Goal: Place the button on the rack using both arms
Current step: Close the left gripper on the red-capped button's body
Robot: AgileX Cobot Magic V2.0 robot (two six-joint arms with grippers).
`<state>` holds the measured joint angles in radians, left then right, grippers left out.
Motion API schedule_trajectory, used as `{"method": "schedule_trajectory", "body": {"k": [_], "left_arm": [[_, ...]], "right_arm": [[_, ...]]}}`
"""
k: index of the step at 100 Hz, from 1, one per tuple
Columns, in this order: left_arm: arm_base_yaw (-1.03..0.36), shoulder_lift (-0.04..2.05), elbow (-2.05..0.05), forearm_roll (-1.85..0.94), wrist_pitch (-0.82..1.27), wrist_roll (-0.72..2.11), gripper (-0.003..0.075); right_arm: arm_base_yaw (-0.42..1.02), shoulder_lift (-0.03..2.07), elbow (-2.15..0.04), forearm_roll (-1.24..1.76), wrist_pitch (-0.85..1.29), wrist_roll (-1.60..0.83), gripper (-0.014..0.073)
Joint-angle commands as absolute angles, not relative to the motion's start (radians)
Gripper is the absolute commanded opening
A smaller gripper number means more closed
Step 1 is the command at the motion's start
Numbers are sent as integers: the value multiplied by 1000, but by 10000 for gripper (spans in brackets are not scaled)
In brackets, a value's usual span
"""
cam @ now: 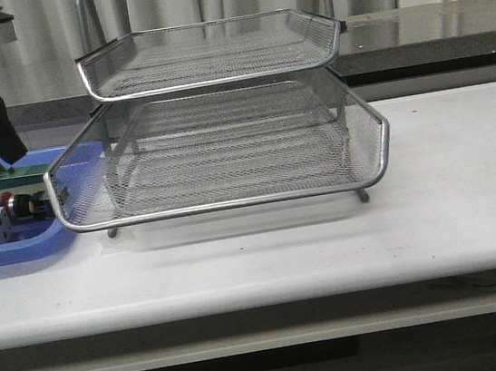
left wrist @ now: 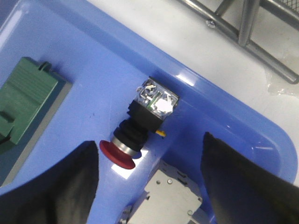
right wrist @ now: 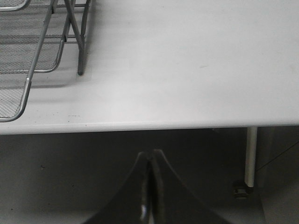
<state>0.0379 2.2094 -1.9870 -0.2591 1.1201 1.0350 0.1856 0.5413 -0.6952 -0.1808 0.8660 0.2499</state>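
Note:
The button point(left wrist: 140, 126), with red mushroom head, black body and a clear-topped rear block, lies on its side in the blue tray point(left wrist: 93, 60); it also shows in the front view point(cam: 24, 205). My left gripper point(left wrist: 149, 158) hovers above it, open and empty, its fingers point(left wrist: 60, 182) on either side of the button's head end. In the front view the left gripper point(cam: 0, 145) hangs over the tray at far left. The silver wire-mesh rack point(cam: 224, 143) stands mid-table. My right gripper point(right wrist: 150, 156) is shut and empty, off the table's front edge, away from the rack point(right wrist: 28, 56).
In the blue tray point(cam: 18, 248) a green block point(left wrist: 25, 105) lies beside the button and a white-grey block point(left wrist: 170, 198) lies under the gripper. The rack's leg and frame point(left wrist: 245, 37) stand just past the tray's rim. A table leg point(right wrist: 251, 154) shows below the edge.

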Motion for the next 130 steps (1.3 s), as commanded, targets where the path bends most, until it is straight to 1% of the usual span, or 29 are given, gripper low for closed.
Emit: {"method": "schedule_trajectory", "body": {"k": [1,9,19,24,53,92,130], "left_arm": [[25,2181,-2045,-292,1114,1055,458],[12,2207,-2065,-284,1114,1062,465],[-4,2239,-2078,-242,1111,1062,527],[-13,2251,-2078,-213,1106,1062,545],[-22,2291,-2078,-168,1089,1062,545],[-22,2308,-2078,-164,1018,1082,545],[-22,2338,-2078,-160,996,1089,546]], "right_arm": [[185,543,-731,-204,800,247,-71],[185,543,-731,-204,800,247,-71],[185,543,-731,-204,800,247,-71],[185,543,-731,-204,800,247,-71],[185,543,-731,-204,800,247,-71],[185,544,-731,-204,800,247,-71],[185,544,-731,-204,800,247,-71]]}}
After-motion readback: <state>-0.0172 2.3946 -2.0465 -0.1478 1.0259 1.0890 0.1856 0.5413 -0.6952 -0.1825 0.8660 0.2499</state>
